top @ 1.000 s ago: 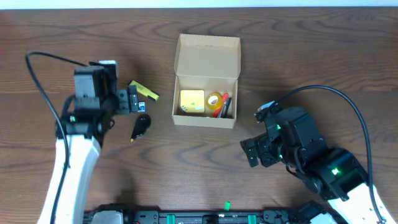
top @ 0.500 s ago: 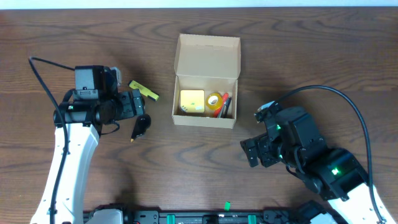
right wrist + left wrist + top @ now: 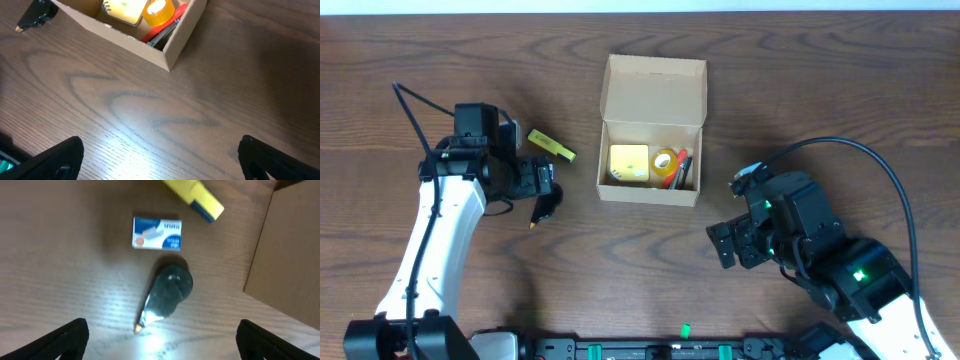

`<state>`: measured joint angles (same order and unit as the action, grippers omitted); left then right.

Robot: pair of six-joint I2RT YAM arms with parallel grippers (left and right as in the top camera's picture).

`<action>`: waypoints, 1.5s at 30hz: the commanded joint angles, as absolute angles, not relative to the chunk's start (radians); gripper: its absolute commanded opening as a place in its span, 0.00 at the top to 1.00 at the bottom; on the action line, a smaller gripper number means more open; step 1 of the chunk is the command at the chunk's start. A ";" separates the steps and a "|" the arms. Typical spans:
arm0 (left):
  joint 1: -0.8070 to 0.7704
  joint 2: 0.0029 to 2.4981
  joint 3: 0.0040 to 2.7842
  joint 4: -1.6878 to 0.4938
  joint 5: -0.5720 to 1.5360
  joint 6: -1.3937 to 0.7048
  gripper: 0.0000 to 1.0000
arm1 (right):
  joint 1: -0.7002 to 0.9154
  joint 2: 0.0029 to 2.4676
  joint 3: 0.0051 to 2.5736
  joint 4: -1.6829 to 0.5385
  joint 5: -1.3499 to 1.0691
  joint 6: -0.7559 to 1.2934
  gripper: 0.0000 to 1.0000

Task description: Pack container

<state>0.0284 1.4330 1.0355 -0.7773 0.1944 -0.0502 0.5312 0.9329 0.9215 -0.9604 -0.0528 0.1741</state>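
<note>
Container sits at the centre of the table, flap lid hinged open toward the far edge. Packed so far: a yellow pad, a tape roll and a red pen. Not yet packed, all lying to its left: a yellow marker, a small blue-and-white box and a black teardrop-shaped item. Left gripper hangs above the black item, fingers spread wide, holding nothing. Right gripper is likewise wide open and empty, near the container's front right corner. Judged roughly half complete; lid closure outstanding.
</note>
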 commanded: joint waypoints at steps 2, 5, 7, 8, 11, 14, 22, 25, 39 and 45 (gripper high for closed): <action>0.033 1.437 1.060 -0.758 0.174 -0.006 0.05 | 0.522 0.928 0.927 -0.961 -0.053 0.163 0.01; 0.033 1.438 1.060 -0.754 0.175 0.009 0.05 | 0.522 0.928 0.927 -0.961 -0.053 0.163 0.01; 0.032 1.440 1.057 -0.763 0.179 0.049 0.05 | 0.522 0.928 0.927 -0.961 -0.053 0.163 0.01; 0.032 1.444 1.056 -0.768 0.188 0.083 0.05 | 0.522 0.928 0.927 -0.961 -0.053 0.163 0.01; 0.025 1.460 1.056 -0.787 0.229 0.170 0.05 | 0.522 0.928 0.927 -0.961 -0.053 0.163 0.01; 0.001 1.490 1.056 -0.802 0.236 0.215 0.05 | 0.522 0.928 0.927 -0.961 -0.053 0.163 0.01; -0.071 1.614 1.056 -0.846 0.225 0.260 0.01 | 0.522 0.928 0.927 -0.961 -0.053 0.163 0.01; -0.072 1.652 1.056 -0.845 0.187 0.263 0.01 | 0.522 0.928 0.927 -0.961 -0.053 0.163 0.01; -0.072 1.799 1.056 -0.770 0.101 0.262 0.06 | 0.522 0.928 0.927 -0.961 -0.053 0.163 0.01; -0.072 1.828 1.056 -0.749 0.097 0.224 0.24 | 0.522 0.928 0.927 -0.961 -0.053 0.163 0.01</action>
<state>-0.0704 1.8107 1.0389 -0.7502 0.1112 0.2382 0.5312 0.9329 0.9215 -0.9607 -0.0528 0.1745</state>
